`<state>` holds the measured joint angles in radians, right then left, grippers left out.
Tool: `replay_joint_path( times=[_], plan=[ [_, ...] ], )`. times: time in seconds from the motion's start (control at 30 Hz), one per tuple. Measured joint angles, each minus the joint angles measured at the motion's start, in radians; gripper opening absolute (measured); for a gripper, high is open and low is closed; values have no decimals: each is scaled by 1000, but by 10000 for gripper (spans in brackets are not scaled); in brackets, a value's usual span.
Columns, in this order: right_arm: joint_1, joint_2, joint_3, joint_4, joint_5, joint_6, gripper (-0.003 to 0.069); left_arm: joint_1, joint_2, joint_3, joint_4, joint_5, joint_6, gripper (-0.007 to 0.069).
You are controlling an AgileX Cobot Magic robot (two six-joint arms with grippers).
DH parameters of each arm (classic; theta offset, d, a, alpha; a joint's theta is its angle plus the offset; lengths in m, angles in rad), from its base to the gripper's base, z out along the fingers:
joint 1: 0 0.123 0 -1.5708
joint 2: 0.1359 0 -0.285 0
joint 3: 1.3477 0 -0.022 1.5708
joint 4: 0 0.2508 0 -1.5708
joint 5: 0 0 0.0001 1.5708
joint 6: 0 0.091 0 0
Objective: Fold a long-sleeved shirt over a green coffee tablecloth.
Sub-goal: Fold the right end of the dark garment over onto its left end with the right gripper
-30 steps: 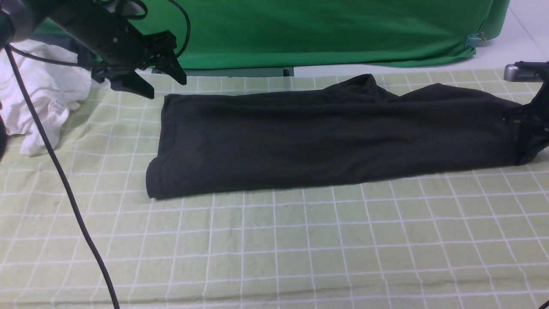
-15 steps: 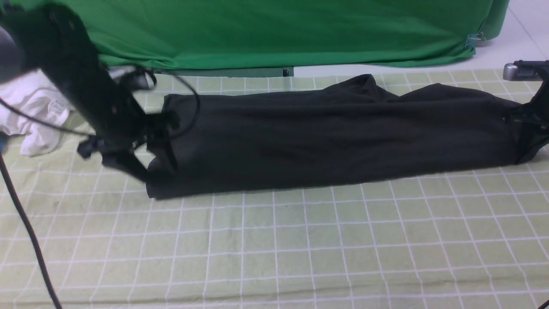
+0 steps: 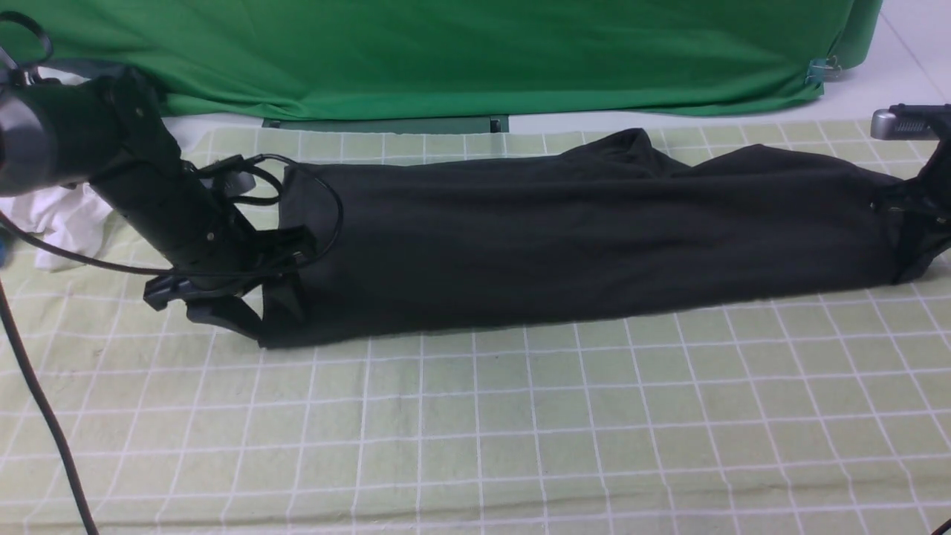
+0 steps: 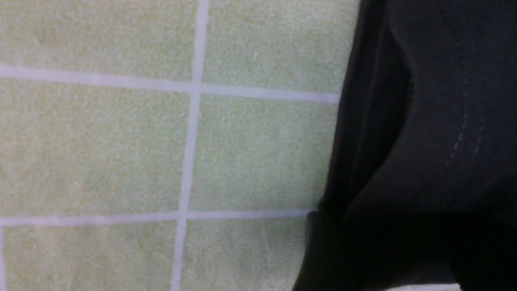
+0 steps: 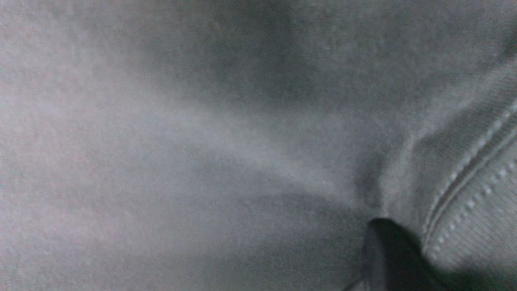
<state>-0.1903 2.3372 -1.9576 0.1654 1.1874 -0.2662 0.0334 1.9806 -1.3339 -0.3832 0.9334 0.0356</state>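
Left pincer (image 3: 273, 325) straddles the shirt's (image 3: 565, 245) near-left corner, jaws apart. Gripping or not, I cannot tell. Right pincer (image 3: 908, 253) is clenched on the right end. The shirt lies as one long band, left to right, between both arms. Tablecloth (image 3: 520, 431) flat, with bare grid toward the robot. White garment (image 3: 59, 215) beyond the left arm.

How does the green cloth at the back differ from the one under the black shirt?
The back cloth is bright, plain green; the tablecloth is pale yellow-green with a white grid. The back cloth hangs draped; the tablecloth lies flat under the black shirt. Both are green fabric.
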Motion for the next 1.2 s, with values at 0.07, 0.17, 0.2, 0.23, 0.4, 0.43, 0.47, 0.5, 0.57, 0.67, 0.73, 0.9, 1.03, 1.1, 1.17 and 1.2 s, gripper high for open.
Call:
replay_joint_path(
  times=[0.07, 0.17, 0.2, 0.23, 0.4, 0.43, 0.47, 0.5, 0.57, 0.67, 0.73, 0.9, 1.03, 1.1, 1.17, 1.2],
  plan=[
    [0, 0, 0, 0, 0, 2, 30, -7, -1, 11, -2, -6, 1, 400],
    [0, 0, 0, 0, -2, 6, 30, -10, 7, 24, 6, -6, 1, 325],
    [0, 0, 0, 0, -2, 9, 30, -11, 10, 24, 7, -5, 1, 293],
    [0, 0, 0, 0, -2, 12, 30, -11, 10, 24, 7, -5, 1, 285],
    [0, -1, 3, 0, 14, 59, 30, -13, 11, 31, -7, -8, 7, 52],
    [0, -2, 6, 0, 15, 64, 30, -13, 9, 32, -7, -5, 10, 41],
    [0, -8, 14, 0, 15, 66, 30, -13, 6, 33, -6, 7, 18, 27],
    [0, -17, 27, -1, 14, 69, 29, -13, 2, 37, -5, 16, 22, 23],
    [0, -43, 64, -5, 17, 73, 29, -14, -13, 42, -4, 41, 24, 22],
    [0, -99, 132, -25, 17, 74, 29, -22, -43, 43, -3, 81, 27, 22],
    [0, -122, 160, -33, 17, 74, 29, -29, -53, 43, -3, 97, 27, 22],
    [-20, -244, 291, -69, 19, 77, 29, -83, -111, 102, -3, 124, 49, 22],
    [-38, -366, 402, -90, 19, 77, 29, -118, -171, 185, -10, 85, 57, 22],
    [-45, -415, 446, -99, 20, 77, 29, -123, -193, 219, -12, 72, 61, 22],
    [-62, -486, 513, -121, 20, 78, 29, -124, -223, 277, -24, 58, 84, 22],
    [-67, -508, 529, -129, 21, 79, 29, -124, -233, 302, -30, 51, 91, 22]
  ],
)
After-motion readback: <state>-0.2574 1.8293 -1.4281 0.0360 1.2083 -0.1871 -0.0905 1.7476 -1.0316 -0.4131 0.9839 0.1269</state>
